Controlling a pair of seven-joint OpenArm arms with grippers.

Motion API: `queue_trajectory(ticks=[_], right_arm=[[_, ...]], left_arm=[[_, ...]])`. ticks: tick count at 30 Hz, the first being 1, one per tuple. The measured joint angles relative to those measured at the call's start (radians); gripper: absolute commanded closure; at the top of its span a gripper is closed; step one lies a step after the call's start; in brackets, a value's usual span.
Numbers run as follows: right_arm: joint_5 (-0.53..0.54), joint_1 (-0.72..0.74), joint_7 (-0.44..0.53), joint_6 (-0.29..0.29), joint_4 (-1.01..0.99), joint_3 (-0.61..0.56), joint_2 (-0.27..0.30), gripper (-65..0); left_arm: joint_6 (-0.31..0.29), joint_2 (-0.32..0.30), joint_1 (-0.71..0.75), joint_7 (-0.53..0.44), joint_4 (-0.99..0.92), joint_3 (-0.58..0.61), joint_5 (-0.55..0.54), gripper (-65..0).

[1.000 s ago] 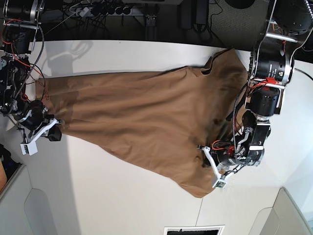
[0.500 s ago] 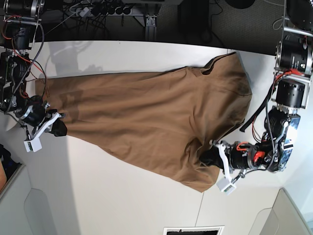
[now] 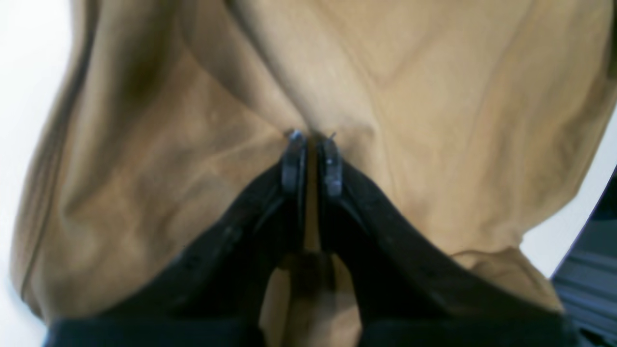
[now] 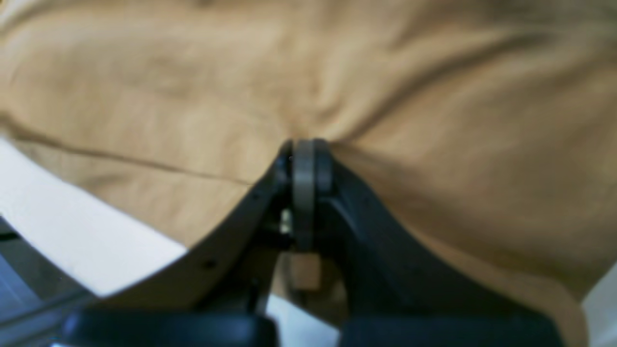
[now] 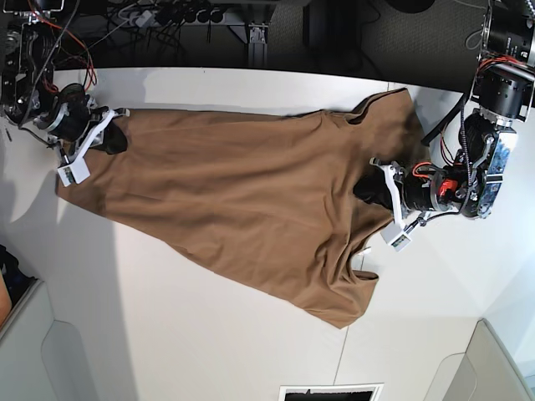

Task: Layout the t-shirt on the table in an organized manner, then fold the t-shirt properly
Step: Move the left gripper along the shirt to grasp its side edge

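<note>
Both grippers, left (image 3: 311, 159) and right (image 4: 303, 164), clamp the shirt (image 5: 251, 200) spread unevenly across the table (image 5: 209, 334); straightening unfinished, folding not begun.

Robotics lab/test bench: white table (image 5: 209, 334) w/ two exposed-wire arms, power strip (image 5: 180, 14) & cable tangle (image 5: 150, 21) on dark floor behind, bare motors (image 5: 508, 83), grey bins (image 5: 50, 359) at table's near edge.

T-shirt (image 5: 242, 209) spread on table (image 5: 201, 334)
</note>
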Motion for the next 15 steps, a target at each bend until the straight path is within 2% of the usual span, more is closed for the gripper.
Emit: queue_trajectory(ticks=[2, 6, 8, 11, 15], right_arm=[[0.001, -0.043, 0.001, 0.0, 0.066, 0.0, -0.001, 0.0], [0.011, -0.122, -0.001, -0.002, 0.152, 0.0, -0.001, 0.0], [0.031, -0.158, 0.001, 0.001, 0.179, 0.0, -0.002, 0.0], [0.033, -0.185, -0.002, 0.004, 0.188, 0.0, -0.019, 0.0], [0.034, -0.194, -0.004, 0.004, 0.189, 0.0, -0.04, 0.0]], left_arm=[[0.002, 0.004, -0.002, -0.043, 0.0, 0.0, 0.052, -8.3], [0.069, 0.017, -0.008, -0.1, 0.0, 0.0, 0.139, -8.0], [0.078, 0.035, -0.019, -0.106, -0.002, -0.002, 0.183, -7.3], [0.101, 0.082, -0.062, -0.101, -0.046, -0.003, 0.227, -7.2], [0.104, 0.153, -0.143, -0.108, -0.159, -0.004, 0.259, -7.2]])
